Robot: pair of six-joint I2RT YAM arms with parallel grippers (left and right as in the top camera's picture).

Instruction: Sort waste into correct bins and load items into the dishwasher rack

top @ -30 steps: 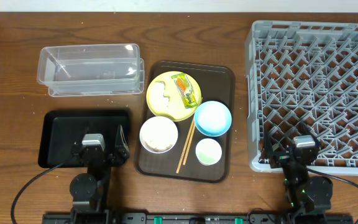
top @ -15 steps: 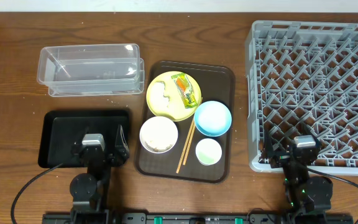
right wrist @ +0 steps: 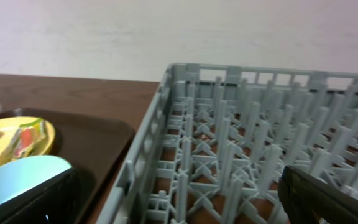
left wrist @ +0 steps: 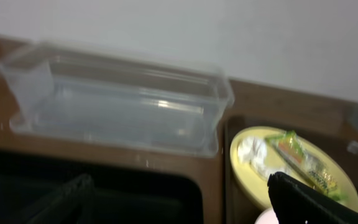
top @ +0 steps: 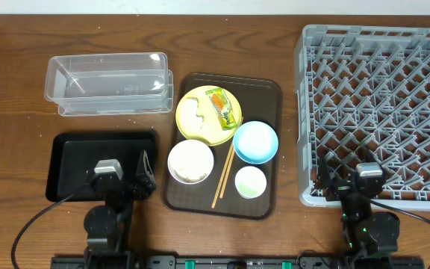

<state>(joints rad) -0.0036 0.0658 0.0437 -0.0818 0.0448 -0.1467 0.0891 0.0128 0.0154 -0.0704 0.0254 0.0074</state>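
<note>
The yellow plate (top: 200, 128) lies on a brown serving tray and carries the snack wrapper (top: 224, 107) and a white paper scrap (top: 193, 113); all three also show in the left wrist view (left wrist: 253, 180). The light blue bowl (top: 255, 142), white bowl (top: 191, 161), small white cup (top: 249, 181) and chopsticks (top: 222, 177) sit on the same tray. Loose rice grains cannot be made out. My left gripper (top: 118, 173) (left wrist: 180, 183) is open and empty over the black tray (top: 69, 161). My right gripper (top: 351, 178) (right wrist: 178, 180) is open and empty at the near left corner of the grey rack (top: 379, 90).
The clear container (top: 107, 84) (left wrist: 117, 99) stands behind the black tray, left of the brown serving tray (top: 266, 93). The rack wall (right wrist: 148, 155) rises right beside the serving tray's right edge. The table is dark wood.
Both wrists have shifted very slightly. Nothing on the table has moved.
</note>
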